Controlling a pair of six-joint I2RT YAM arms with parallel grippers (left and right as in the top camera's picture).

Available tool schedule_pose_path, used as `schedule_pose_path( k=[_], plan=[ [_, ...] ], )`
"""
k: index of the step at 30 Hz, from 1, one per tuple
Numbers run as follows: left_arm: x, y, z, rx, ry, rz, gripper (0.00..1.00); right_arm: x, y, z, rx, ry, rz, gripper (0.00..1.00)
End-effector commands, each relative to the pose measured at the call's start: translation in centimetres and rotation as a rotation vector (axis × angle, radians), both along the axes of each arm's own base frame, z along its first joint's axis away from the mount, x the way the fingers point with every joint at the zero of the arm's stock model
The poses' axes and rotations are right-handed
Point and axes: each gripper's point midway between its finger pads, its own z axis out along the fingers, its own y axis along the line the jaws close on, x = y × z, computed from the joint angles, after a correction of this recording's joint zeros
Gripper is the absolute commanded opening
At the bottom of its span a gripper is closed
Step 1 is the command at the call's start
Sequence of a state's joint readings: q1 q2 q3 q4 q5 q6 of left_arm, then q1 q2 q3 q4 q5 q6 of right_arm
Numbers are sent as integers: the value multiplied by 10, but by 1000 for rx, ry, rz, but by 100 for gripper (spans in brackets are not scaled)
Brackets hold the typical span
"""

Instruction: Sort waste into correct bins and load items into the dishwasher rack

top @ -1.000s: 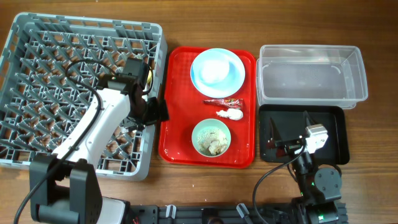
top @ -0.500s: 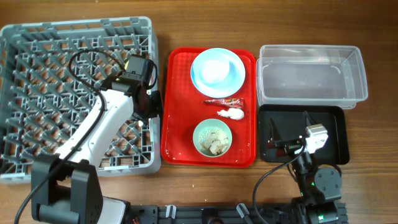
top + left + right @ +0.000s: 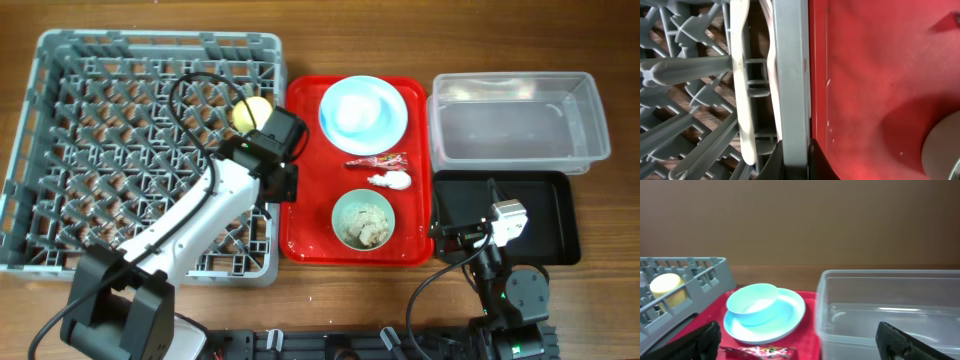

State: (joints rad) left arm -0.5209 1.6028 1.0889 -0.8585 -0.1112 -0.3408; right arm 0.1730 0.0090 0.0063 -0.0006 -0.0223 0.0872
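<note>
My left gripper point(image 3: 281, 186) point(image 3: 796, 167) is shut on the right rim of the grey dishwasher rack point(image 3: 100, 150) point(image 3: 790, 75), one finger on each side of the wall. A yellow cup point(image 3: 252, 112) point(image 3: 667, 290) stands in the rack, and a white plastic utensil point(image 3: 742, 75) lies just inside the rim. On the red tray point(image 3: 305, 235) are the light blue plate point(image 3: 363, 112) point(image 3: 767, 312), a red wrapper point(image 3: 377, 161) point(image 3: 760, 351), a white tissue wad point(image 3: 390, 181) and a green bowl point(image 3: 364, 218) with food scraps. My right gripper point(image 3: 465, 205) point(image 3: 800, 347) is open over the black tray point(image 3: 555, 215), holding nothing.
The clear tub point(image 3: 515, 122) point(image 3: 890, 310) stands behind the black tray at the far right. The rack's right wall presses against the red tray's left edge. Bare wooden table point(image 3: 300, 30) shows along the back and front edges.
The left gripper shut on the rack's right rim and dragged the whole rack to the right, up against the red tray, which also shifted right. The right arm stayed still.
</note>
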Motion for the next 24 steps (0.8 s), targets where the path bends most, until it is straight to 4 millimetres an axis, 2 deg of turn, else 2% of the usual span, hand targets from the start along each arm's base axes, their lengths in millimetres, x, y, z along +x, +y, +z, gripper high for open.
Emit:
schedule_pose_path(
  k=[1, 4, 6, 7, 12, 15, 18, 24],
  plan=[
    [-1, -15, 3, -1, -25, -113, 7, 0, 0, 2, -6, -10, 0, 100],
    [1, -13, 3, -1, -26, -104, 11, 0, 0, 2, -6, -10, 0, 100],
    [5, -9, 3, -4, -33, -76, 9, 0, 0, 2, -6, -10, 0, 100],
    [9, -1, 4, 6, -44, -22, 4, 0, 0, 2, -6, -10, 0, 100],
    [24, 45, 4, 8, -48, 245, 4, 0, 0, 2, -6, -10, 0, 100],
    [29, 69, 3, 20, -40, 290, 4, 0, 0, 2, -6, -10, 0, 100],
    [30, 69, 3, 18, -41, 283, 4, 0, 0, 2, -6, -10, 0, 100],
    [28, 52, 3, -38, -27, 250, 4, 0, 0, 2, -6, -10, 0, 100]
  ],
)
